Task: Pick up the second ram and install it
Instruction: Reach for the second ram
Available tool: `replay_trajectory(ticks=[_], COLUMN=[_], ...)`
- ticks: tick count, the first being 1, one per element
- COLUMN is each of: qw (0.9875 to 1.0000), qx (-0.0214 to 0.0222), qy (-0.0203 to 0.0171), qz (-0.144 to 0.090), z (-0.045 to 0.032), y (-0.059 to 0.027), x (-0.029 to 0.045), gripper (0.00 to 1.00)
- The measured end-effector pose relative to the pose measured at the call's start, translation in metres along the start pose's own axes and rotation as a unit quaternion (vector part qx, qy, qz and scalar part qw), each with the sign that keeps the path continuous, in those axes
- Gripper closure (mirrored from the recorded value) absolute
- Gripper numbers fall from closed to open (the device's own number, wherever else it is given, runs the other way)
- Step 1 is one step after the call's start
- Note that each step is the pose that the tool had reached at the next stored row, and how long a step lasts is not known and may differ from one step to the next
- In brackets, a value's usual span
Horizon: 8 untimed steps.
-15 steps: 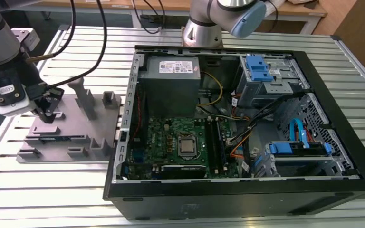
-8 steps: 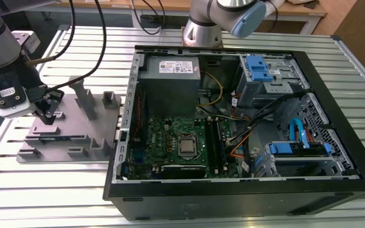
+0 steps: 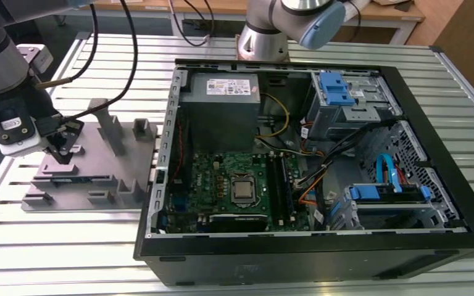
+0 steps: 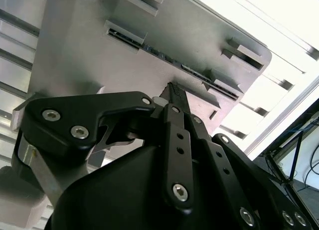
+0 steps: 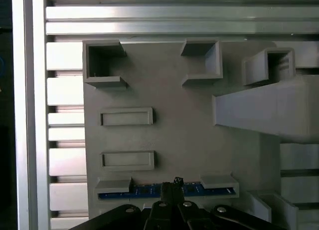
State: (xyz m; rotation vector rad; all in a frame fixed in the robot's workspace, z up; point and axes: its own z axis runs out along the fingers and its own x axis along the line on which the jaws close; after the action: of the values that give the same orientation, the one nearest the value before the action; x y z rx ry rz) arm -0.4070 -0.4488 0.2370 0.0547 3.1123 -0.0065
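Pincer [image 3: 60,153] hangs over the tray, tips drawn together and gripping nothing, just above the stick. The exterior view gives the open computer case [image 3: 434,250] on its right and the grey tray [image 3: 130,185] on its left. The first wrist view gives the second ram [image 5: 142,191], standing on edge in the tray's slot. Light, stiff and fragile, I'd judge, so pinch the top edge mid-length.

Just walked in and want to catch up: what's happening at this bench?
The arm's gripper is down at the grey plastic tray, right at the top edge of the second ram, which stands on edge in its slot. The open computer case sits beside the tray, on the exterior view's right.
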Motion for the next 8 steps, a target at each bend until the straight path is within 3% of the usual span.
replay_trajectory(ticks=[8], qw=[1.0], qx=[0.0], qy=[0.0], qz=[0.0], z=[0.0076], y=[0.0], x=[0.0014], gripper=[0.89])
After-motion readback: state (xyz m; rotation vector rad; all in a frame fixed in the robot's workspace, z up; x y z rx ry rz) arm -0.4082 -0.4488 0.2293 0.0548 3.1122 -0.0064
